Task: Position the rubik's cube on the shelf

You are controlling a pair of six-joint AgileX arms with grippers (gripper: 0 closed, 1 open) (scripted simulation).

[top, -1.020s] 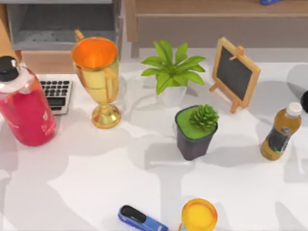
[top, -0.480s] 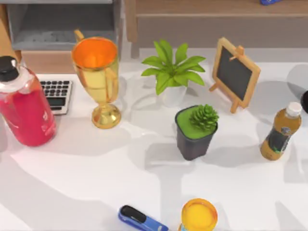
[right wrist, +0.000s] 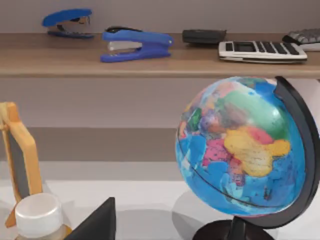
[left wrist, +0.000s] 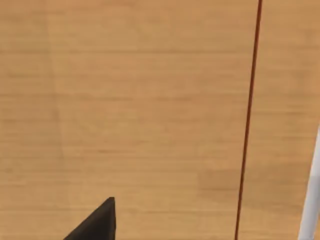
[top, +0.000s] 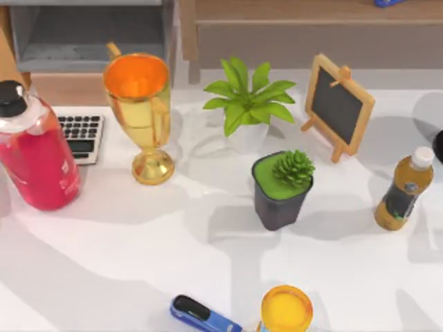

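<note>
The rubik's cube is out of view. The shelf (top: 291,10) runs as a long light-brown board along the back of the table, with a wooden post at its left end; the right wrist view shows the shelf (right wrist: 150,62) straight ahead, carrying two blue staplers, a dark object and a calculator. A dark part of my right gripper (right wrist: 95,222) pokes into that view, low over the table beside a globe. My left gripper (left wrist: 97,225) shows as a dark tip over a plain light wooden surface.
On the white table stand a red bottle (top: 34,155), gold trophy (top: 142,104), calculator (top: 82,135), leafy plant (top: 248,104), dark plant pot (top: 280,190), small chalkboard (top: 338,105), brown bottle (top: 403,190), blue stapler (top: 204,316) and yellow cup (top: 286,310). A globe (right wrist: 240,150) stands near the right gripper.
Only the shadows on the table's left and front have shifted. No object has moved.
</note>
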